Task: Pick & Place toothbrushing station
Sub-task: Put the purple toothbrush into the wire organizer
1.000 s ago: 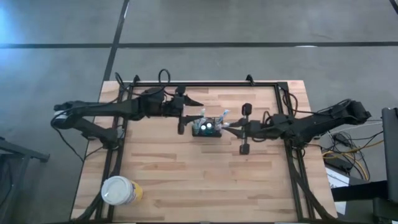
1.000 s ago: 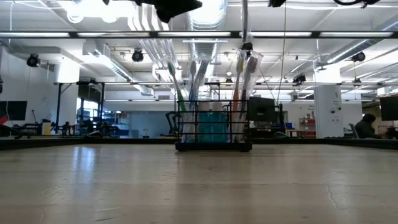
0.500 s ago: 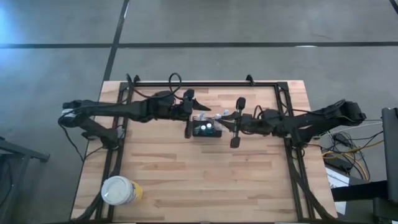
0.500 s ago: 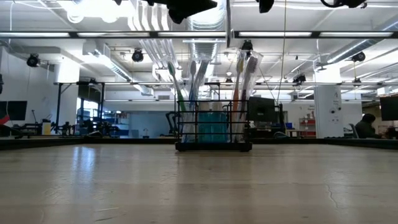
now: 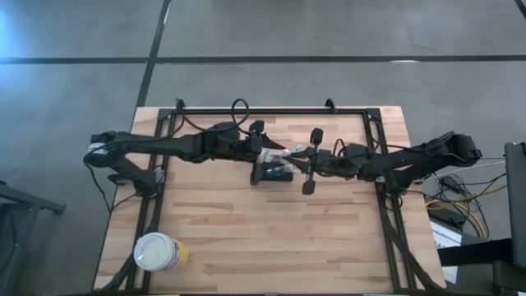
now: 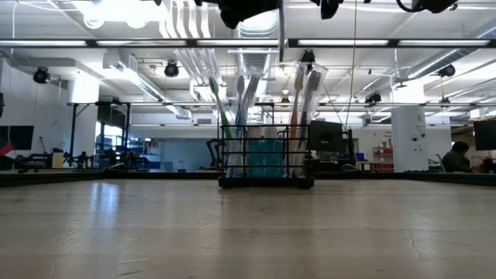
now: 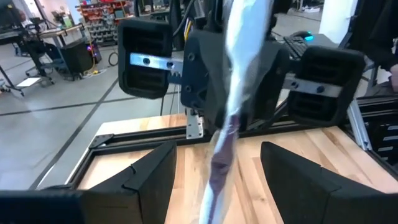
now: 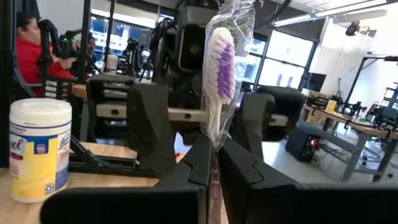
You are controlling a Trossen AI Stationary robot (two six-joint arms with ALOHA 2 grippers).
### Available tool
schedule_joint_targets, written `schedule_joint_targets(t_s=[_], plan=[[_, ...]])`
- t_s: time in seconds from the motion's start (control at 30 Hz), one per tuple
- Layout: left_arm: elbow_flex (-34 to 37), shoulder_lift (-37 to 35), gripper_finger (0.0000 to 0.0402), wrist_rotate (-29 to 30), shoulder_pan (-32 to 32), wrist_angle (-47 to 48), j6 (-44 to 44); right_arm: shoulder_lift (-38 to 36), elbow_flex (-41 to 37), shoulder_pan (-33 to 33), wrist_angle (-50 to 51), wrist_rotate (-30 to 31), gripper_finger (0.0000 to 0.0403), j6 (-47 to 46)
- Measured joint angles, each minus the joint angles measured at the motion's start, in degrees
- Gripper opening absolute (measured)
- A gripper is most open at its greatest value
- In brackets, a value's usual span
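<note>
Nearest you, the yellow wipes canister point(image 5: 159, 252) w/ white lid sits well apart from the toothbrushing station point(image 5: 273, 170), at the table's point(image 5: 246, 238) near-left corner. The station stands mid-table, brushes upright in it. Right gripper point(image 8: 213, 163) is above the station's right side, fingers clamped on a wrapped purple toothbrush point(image 8: 219, 74). Left gripper point(image 7: 214, 167) faces it from the station's left, fingers spread wide either side of that brush, not touching.

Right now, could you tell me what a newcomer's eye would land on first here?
Both arms meet over the toothbrushing station at mid-table. The right gripper is shut on a wrapped purple-bristled toothbrush standing upright, facing the open left gripper. A yellow canister stands alone at the table's near-left corner.
</note>
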State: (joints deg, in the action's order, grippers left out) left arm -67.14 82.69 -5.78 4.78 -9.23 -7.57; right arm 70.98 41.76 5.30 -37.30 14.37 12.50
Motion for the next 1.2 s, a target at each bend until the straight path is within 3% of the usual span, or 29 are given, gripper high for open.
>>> schedule_joint_targets(t_s=[0.27, 0.4, 0.53, 0.77, 1.07, 1.2], plan=[[-1.1, 0.9, 0.0237, 0.0, 0.0, -0.1, -0.4, 0.5, 0.0, -0.1, -0.4, 0.0, 0.0013, 0.2], [-1.2, 0.8, 0.0216, 0.0, -0.1, 0.2, -0.5, 0.5, 0.0, -0.1, -0.4, 0.0, 0.0013, 0.2], [-1.2, 1.1, 0.0164, 0.0, -0.1, 0.2, -0.5, 0.4, 0.0, -0.1, -0.3, 0.0, 0.0013, 0.2], [-1.2, 1.0, 0.0029, -0.1, -0.2, 0.3, -3.3, 0.4, 0.0, -0.1, -0.3, 0.2, 0.0013, 0.2], [-1.1, 0.9, 0.0030, -1.0, -0.3, 1.7, -6.1, 0.2, 0.0, -0.1, 1.3, -1.1, 0.0015, -1.8], [-1.1, 0.9, 0.0030, -1.0, -0.3, 2.1, -7.0, -0.9, -0.2, -0.1, 1.8, -1.2, 0.0042, -1.7]])
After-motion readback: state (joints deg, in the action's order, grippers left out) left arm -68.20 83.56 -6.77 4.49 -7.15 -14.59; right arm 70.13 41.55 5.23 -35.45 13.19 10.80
